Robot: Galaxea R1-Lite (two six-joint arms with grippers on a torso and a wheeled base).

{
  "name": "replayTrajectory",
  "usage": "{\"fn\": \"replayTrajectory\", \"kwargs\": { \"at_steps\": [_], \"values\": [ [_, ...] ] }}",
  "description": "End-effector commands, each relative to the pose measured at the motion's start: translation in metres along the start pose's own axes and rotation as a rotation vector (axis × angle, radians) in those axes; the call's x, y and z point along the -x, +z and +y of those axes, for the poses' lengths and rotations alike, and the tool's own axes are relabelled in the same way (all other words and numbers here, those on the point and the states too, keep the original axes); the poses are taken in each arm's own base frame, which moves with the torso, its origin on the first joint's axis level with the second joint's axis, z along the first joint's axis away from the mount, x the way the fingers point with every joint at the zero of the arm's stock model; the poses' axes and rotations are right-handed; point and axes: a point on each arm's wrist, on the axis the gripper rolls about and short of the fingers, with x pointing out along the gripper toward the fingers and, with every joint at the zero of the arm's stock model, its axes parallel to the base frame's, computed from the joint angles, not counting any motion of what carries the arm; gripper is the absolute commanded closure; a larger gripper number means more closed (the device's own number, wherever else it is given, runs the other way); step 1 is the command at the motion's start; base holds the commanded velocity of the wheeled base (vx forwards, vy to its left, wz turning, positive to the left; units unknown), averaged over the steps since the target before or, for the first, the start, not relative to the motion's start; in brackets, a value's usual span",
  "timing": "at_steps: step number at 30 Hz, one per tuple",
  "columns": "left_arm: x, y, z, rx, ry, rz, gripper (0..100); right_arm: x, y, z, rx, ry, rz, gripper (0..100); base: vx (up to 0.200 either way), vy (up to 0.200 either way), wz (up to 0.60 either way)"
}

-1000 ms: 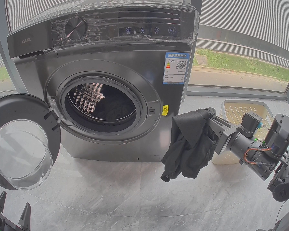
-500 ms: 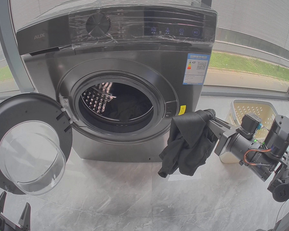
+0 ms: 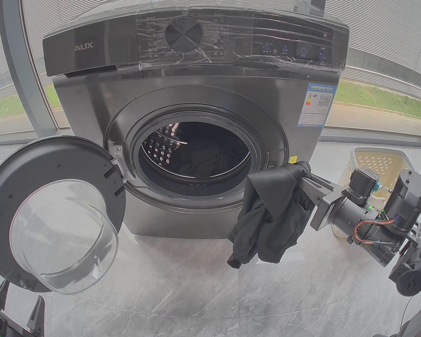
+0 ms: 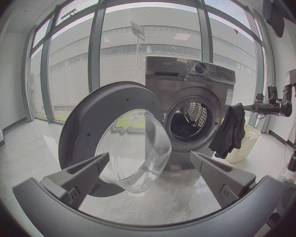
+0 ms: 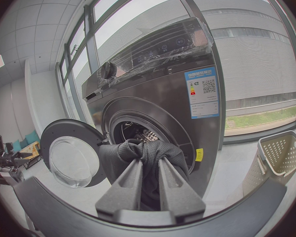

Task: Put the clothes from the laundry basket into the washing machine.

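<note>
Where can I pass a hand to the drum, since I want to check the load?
Bare floor between the open door and the hanging black garment leads to the drum mouth. Crowded at right: right gripper, garment, laundry basket.

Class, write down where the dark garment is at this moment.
Head view, right of centre: the dark garment hangs from the right gripper, just right of the open drum of the washing machine and left of the laundry basket.

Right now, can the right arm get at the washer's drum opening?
Probably yes: the door stands wide open, nothing blocks the drum opening, and the right claw, shut on the dark garment, hangs near it.
</note>
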Motion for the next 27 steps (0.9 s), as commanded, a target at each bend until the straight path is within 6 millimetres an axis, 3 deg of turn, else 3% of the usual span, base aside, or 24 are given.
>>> {"fn": "replayTrajectory", "kwargs": {
  "at_steps": [1,7,10,27],
  "values": [
    [0.0002,-0.0048,0.0001,0.0,0.0,-0.002,0,0.0004,-0.001,-0.0002,0.001,0.0,0.004,100,0.0,0.0,0.0],
    [0.0002,-0.0048,0.0001,-0.003,0.0,-0.002,0,0.0004,-0.0011,0.0002,0.001,0.001,0.005,100,0.0,0.0,0.0],
    [0.0002,-0.0048,0.0001,-0.003,0.0,-0.002,0,0.0006,-0.0019,0.0016,0.001,0.006,0.008,100,0.2,0.0,0.0],
    [0.0002,-0.0048,0.0001,-0.001,0.0,-0.002,0,-0.0009,-0.0054,0.0034,-0.001,0.01,0.021,100,0.0,0.0,0.0]
  ]
}}
